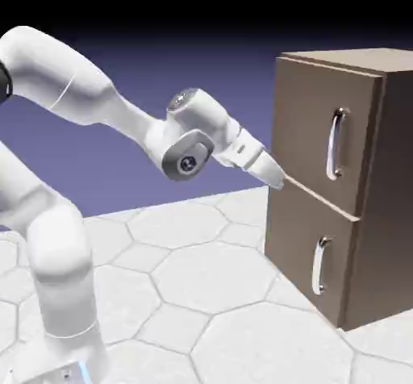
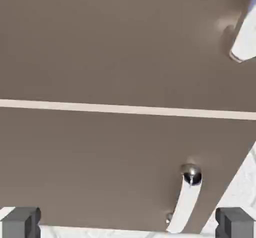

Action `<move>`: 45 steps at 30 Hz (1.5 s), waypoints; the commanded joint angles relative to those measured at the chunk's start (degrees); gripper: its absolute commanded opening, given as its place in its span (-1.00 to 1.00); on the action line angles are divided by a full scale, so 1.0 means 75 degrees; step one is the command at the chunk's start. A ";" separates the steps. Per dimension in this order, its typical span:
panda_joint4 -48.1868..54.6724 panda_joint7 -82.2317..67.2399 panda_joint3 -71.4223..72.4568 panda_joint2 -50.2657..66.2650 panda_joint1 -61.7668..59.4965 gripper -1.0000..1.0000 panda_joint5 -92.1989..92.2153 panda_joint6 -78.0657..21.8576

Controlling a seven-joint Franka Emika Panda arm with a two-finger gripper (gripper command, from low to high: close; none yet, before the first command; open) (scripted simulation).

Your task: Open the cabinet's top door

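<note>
Exterior view puts the cabinet [image 1: 355, 189] on the floor at the right of the view, a tall brown box with two stacked doors that both look shut. The top door [image 1: 310, 132] is a flat rigid panel, probably light to swing on its hinge, though which side is hinged I cannot tell. Its handle [image 1: 337, 143] is a vertical curved silver bar standing off the panel near the door's right side; smooth metal is likely slippery, so the hold should be across the middle of the bar with a finger on each side, not on the bare panel, which gives nothing to grip. The lower door [image 1: 302, 253] carries a like handle [image 1: 321, 265]. The gripper [image 1: 277, 179], jaws spread wide and empty, sits near the seam between the doors, apart from the handle.
</note>
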 commanded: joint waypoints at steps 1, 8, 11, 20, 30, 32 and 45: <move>0.0042 0.0200 -0.0150 -0.0089 0.0141 0.00 -0.0333 -0.0046; 0.0339 0.1594 -0.1201 -0.0708 0.1129 0.00 -0.2659 -0.0365; 0.0467 0.2192 -0.1652 -0.0974 0.1552 0.00 -0.3656 -0.0501; 0.0848 0.3985 -0.3003 -0.1771 0.2822 0.00 -0.6646 -0.0912; 0.1272 0.5978 -0.4504 -0.2656 0.4232 0.00 -0.9969 -0.1367; 0.1357 0.6376 -0.4805 -0.2833 0.4515 0.00 -1.0634 -0.1459; 0.1909 0.8966 -0.6756 -0.3984 0.6349 0.00 -1.4954 -0.2051</move>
